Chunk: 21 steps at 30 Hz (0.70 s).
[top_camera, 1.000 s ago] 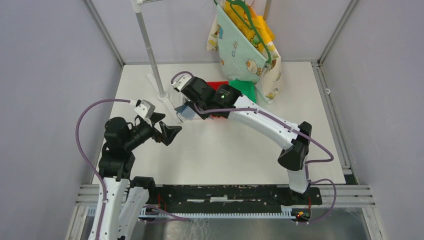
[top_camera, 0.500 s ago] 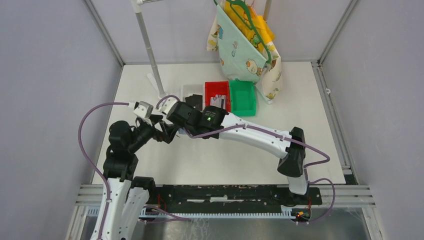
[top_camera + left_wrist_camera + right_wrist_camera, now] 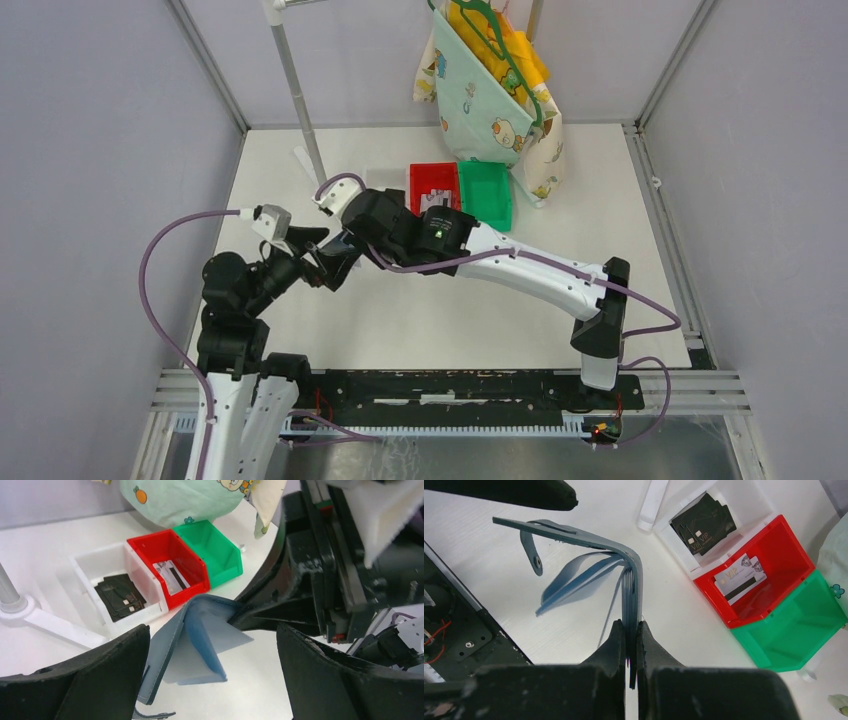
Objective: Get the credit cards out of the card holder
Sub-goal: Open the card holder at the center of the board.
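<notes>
My right gripper (image 3: 630, 627) is shut on the folded edge of the teal-blue card holder (image 3: 614, 562) and holds it open above the table, its lighter blue pocket leaves (image 3: 574, 582) and snap tab hanging down. I cannot tell whether cards sit in the leaves. My left gripper (image 3: 211, 647) is open, and the card holder (image 3: 170, 650) hangs between its fingers without touching either. In the top view the two grippers meet left of centre, the left gripper (image 3: 325, 265) just left of the right gripper (image 3: 345, 238). Pale credit cards, one with a dark stripe (image 3: 740, 579), lie in the red bin (image 3: 784, 545).
A white bin (image 3: 90, 565) holds black flat cards (image 3: 120, 592), next to the red bin (image 3: 150, 542) and an empty green bin (image 3: 215, 550). A metal pole (image 3: 295, 90) with a white foot (image 3: 50, 625) stands behind my left gripper. A patterned cloth bag (image 3: 490, 90) hangs at the back.
My right arm has swung left from the bins, bringing the card holder to my left gripper. The left arm has shifted slightly left, its fingers still open.
</notes>
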Motion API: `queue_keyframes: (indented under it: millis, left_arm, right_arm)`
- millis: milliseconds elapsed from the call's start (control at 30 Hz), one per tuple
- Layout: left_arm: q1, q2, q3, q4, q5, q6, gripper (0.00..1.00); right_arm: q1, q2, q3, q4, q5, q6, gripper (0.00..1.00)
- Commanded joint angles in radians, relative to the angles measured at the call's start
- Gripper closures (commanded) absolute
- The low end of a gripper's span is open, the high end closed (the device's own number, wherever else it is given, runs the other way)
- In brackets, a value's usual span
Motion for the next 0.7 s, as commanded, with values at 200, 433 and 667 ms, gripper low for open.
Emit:
queue_keyframes:
  millis: [200,433,667]
  left_arm:
    - [-0.040,-0.108,-0.023,0.023,0.040,0.376,0.00]
    - [-0.046,-0.132,-0.018,-0.022,-0.017,0.535,0.00]
    - [-0.050,-0.134,-0.037,0.006,-0.098,0.579,0.00]
  right_arm:
    - [-0.075,-0.151,-0.113,0.288,-0.276,0.176,1.00]
    - [-0.110,-0.168,-0.152,0.394,-0.414,0.261,1.00]
    - [-0.110,-0.139,-0.156,0.465,-0.507,0.335,1.00]
